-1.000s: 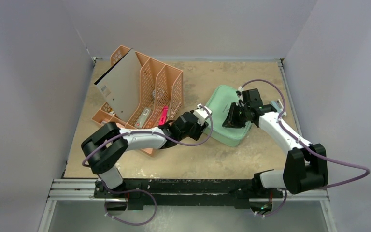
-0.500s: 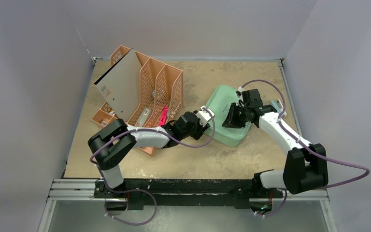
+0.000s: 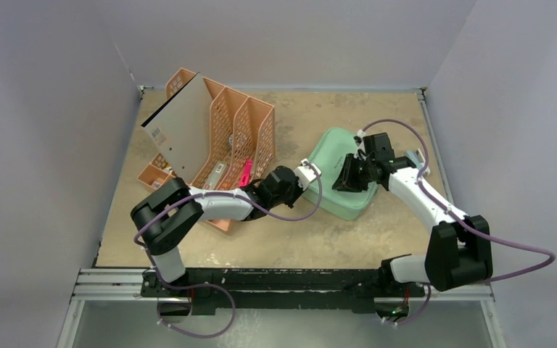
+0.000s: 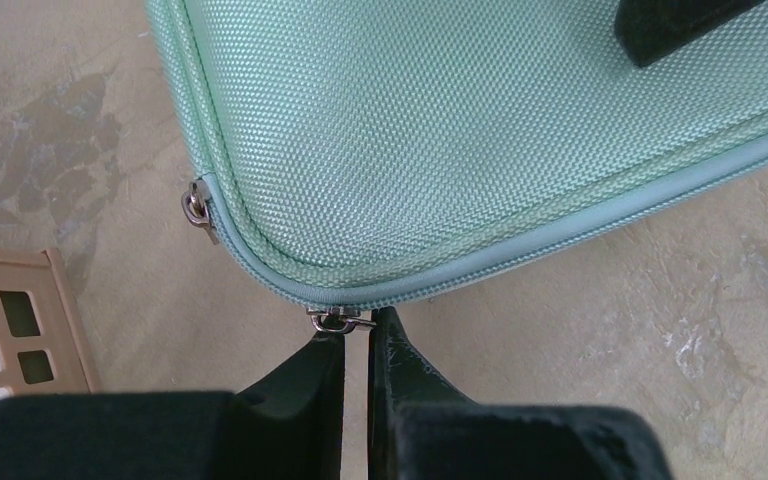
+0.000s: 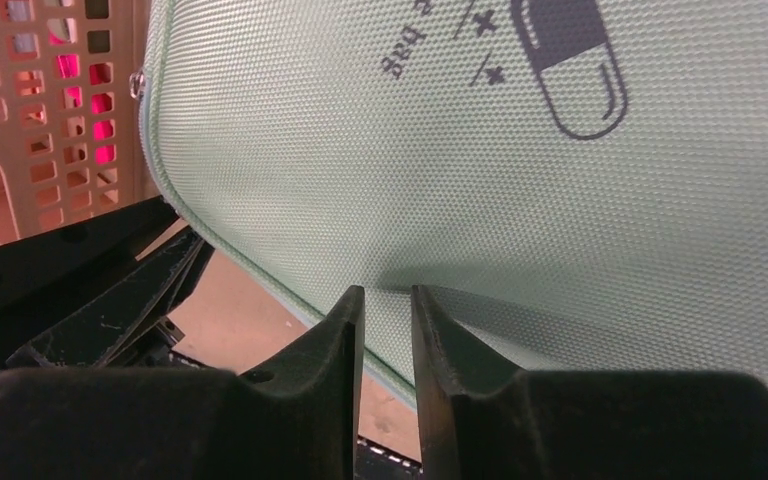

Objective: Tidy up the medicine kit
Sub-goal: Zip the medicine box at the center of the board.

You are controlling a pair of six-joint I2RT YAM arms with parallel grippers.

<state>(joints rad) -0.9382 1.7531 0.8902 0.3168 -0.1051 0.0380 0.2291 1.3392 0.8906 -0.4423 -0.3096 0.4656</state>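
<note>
Left pincer (image 4: 358, 326) nipping zipper pull (image 4: 340, 320), medicine kit (image 3: 330, 156) flat, long axis diagonal

The medicine kit (image 3: 328, 167), a mint-green woven soft case with rounded corners and a dark pill pictogram (image 5: 570, 60) printed on its lid, lies flat, lid up, askew on the table (image 3: 348, 109) right of centre, with a metal zipper pull (image 4: 341, 320) at one corner.

Plain pale grey walls (image 3: 43, 109) enclose the mottled beige table (image 3: 348, 239) on three sides; a metal rail (image 3: 105, 279) spans its near edge.
</note>
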